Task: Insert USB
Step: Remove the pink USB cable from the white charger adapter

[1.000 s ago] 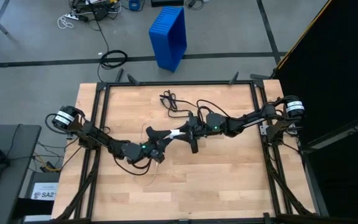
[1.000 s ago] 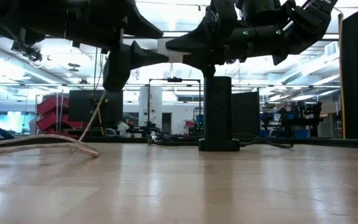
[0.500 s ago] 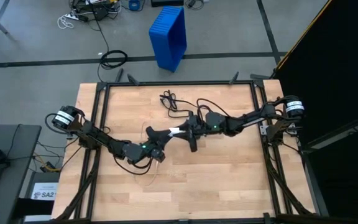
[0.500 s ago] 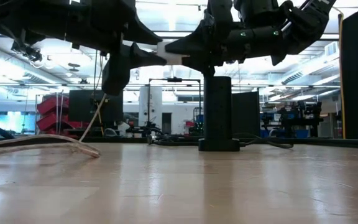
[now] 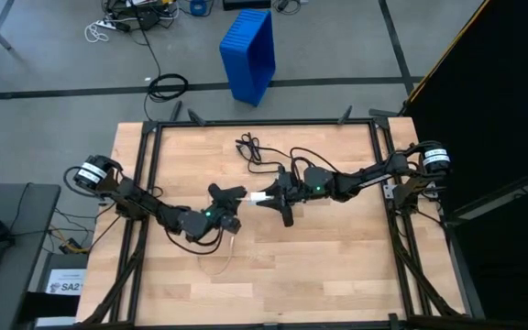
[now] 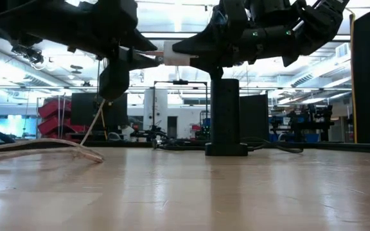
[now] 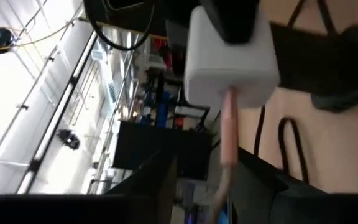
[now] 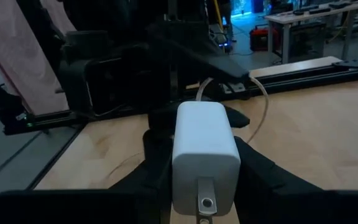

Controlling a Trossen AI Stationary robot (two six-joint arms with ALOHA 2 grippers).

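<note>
A white charger block hangs above the table's middle, and my right gripper is shut on it. A pink USB plug meets the charger's face that is turned toward the left arm. Its pale cable drops to the table and trails off toward the left. My left gripper points level at the charger from the table's left. Its fingers stand apart on either side of the plug's cable. My left gripper has the cable running between its fingers; whether they touch it I cannot tell. My right gripper pinches the charger's two side faces between its two fingers. It comes in level from the table's right, along the block. The charger is lifted clear of the table and lies level.
A black post stands on the table under the right gripper. A black cable lies coiled toward the far edge. A black frame rims the wooden table. On the floor beyond the table stands a blue bin.
My left gripper has turned a little about its wrist while staying in front of the charger. My right gripper and the charger have kept still.
</note>
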